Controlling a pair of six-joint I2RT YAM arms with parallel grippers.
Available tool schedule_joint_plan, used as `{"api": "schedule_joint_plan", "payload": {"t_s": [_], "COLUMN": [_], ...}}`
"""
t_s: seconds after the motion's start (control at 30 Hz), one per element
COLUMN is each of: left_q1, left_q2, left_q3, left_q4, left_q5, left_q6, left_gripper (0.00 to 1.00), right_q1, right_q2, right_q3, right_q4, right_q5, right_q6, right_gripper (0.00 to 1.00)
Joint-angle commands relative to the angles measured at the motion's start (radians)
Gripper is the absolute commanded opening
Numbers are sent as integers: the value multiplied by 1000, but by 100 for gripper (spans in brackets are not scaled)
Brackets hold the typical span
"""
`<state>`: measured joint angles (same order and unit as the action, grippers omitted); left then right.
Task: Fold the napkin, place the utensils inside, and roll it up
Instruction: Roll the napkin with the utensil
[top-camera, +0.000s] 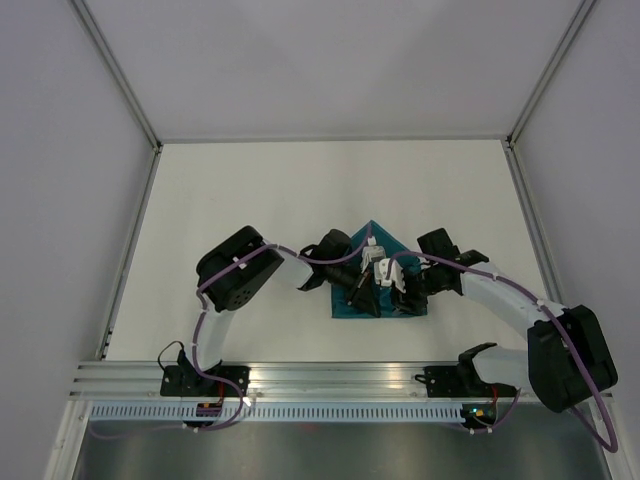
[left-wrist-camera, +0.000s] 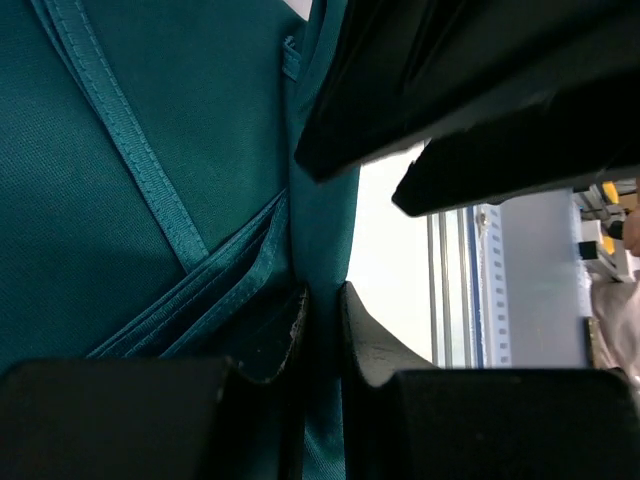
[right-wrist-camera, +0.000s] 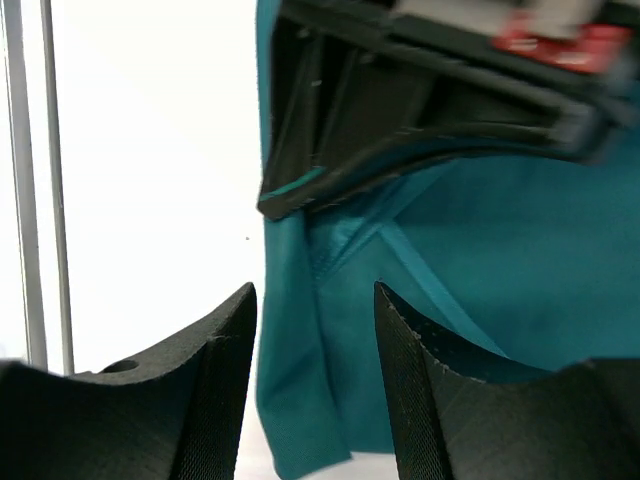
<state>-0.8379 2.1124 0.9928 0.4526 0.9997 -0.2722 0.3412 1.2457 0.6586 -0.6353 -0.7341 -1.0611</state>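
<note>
The teal napkin (top-camera: 376, 240) lies folded on the white table, a pointed corner aimed at the far side. Both grippers crowd over its near half. My left gripper (top-camera: 362, 290) is shut on a raised fold of the napkin (left-wrist-camera: 100, 200); in the left wrist view the cloth is pinched between its fingertips (left-wrist-camera: 322, 325). My right gripper (top-camera: 400, 290) is open, and its fingers (right-wrist-camera: 315, 340) straddle the napkin's near edge (right-wrist-camera: 520, 260) without squeezing it. No utensils are in view.
The white table (top-camera: 250, 200) stretches around the napkin, bounded by grey walls at the left, right and back. An aluminium rail (top-camera: 330, 375) runs along the near edge, carrying both arm bases. The right arm's black body (left-wrist-camera: 480, 90) hangs close above my left fingers.
</note>
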Motion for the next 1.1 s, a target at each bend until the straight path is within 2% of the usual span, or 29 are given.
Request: {"api": "schedule_joint_plan", "payload": {"t_s": [0.0, 0.23, 0.57, 0.77, 0.87, 0.93, 1.0, 1.07], "left_q1": [14, 28, 39, 40, 42, 43, 42, 42], "left_q2": [83, 93, 109, 110, 103, 86, 69, 29], "left_q3": [-42, -26, -26, -17, -22, -29, -42, -54], "left_q4": [-137, -146, -141, -150, -144, -141, -118, -95], "left_q5": [-69, -87, -104, -125, -136, -162, -174, -202], "left_q6": [-35, -61, -78, -78, -81, -85, -93, -111], "left_gripper": [2, 2, 2, 2, 2, 4, 12, 16], "right_q1": [70, 110, 245, 266, 268, 266, 266, 266], "right_q2": [-20, -12, 34, 67, 90, 109, 121, 139], "right_q3": [-39, -62, -109, -114, -114, -116, -114, -109], "right_q4": [91, 124, 235, 281, 292, 292, 293, 286], "right_q5": [56, 76, 153, 171, 188, 203, 209, 211], "right_q6": [16, 55, 133, 174, 187, 190, 191, 193], "right_gripper": [56, 52, 48, 43, 37, 28, 20, 16]}}
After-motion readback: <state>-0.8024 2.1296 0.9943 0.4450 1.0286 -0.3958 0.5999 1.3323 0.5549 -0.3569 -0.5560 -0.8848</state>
